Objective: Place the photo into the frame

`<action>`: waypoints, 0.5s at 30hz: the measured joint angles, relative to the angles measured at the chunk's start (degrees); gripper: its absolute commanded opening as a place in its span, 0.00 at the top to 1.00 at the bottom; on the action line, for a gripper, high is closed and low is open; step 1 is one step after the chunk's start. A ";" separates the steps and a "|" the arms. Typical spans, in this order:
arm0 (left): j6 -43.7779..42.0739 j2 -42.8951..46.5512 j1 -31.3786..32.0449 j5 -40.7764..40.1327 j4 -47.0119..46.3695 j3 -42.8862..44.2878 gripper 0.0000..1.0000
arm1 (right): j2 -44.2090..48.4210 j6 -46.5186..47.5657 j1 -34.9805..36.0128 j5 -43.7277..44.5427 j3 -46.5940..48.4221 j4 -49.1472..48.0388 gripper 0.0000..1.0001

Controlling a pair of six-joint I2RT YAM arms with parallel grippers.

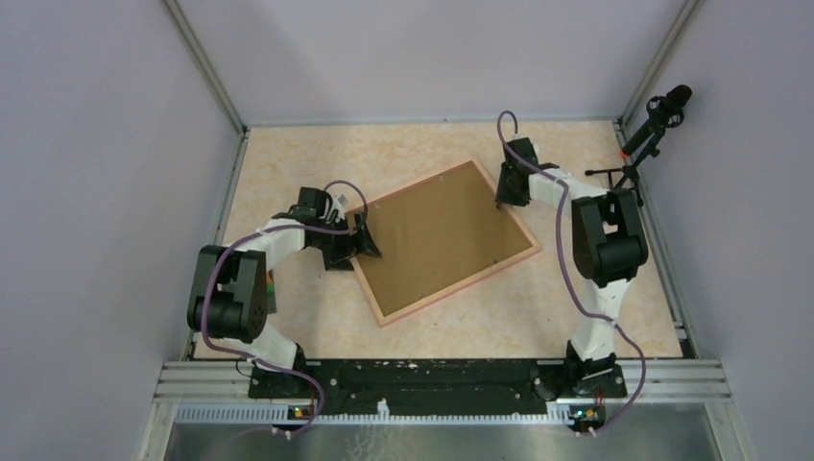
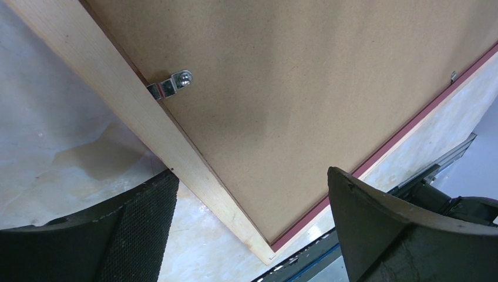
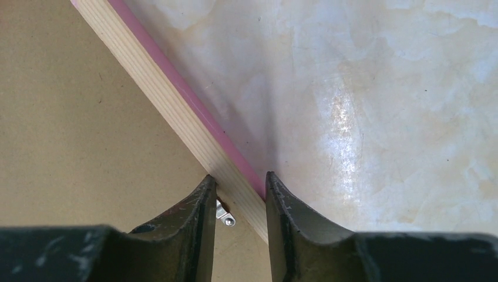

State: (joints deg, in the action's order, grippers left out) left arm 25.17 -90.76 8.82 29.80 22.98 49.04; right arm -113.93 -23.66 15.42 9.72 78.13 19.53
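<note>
The thin pinkish-tan wooden frame (image 3: 176, 117) is being pinched by the right tool (image 3: 239, 179), the left tool (image 2: 252, 176) being held wide open.

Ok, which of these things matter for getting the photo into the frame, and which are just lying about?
Job: frame, lying back up; brown backing board in it; metal clip on its rim; left gripper, open; right gripper, closed on the frame's edge. The photo is not in view.
Lying about: microphone on its stand, far right.
</note>
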 measured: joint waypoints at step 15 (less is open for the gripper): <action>0.00 0.00 -0.07 0.22 0.00 0.00 0.01 | 0.28 1.42 -0.02 -2.75 0.42 1.73 0.46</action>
State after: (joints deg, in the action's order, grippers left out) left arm 25.17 -90.76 8.75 30.02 22.98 49.04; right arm -113.65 -22.24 15.40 6.96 78.54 21.26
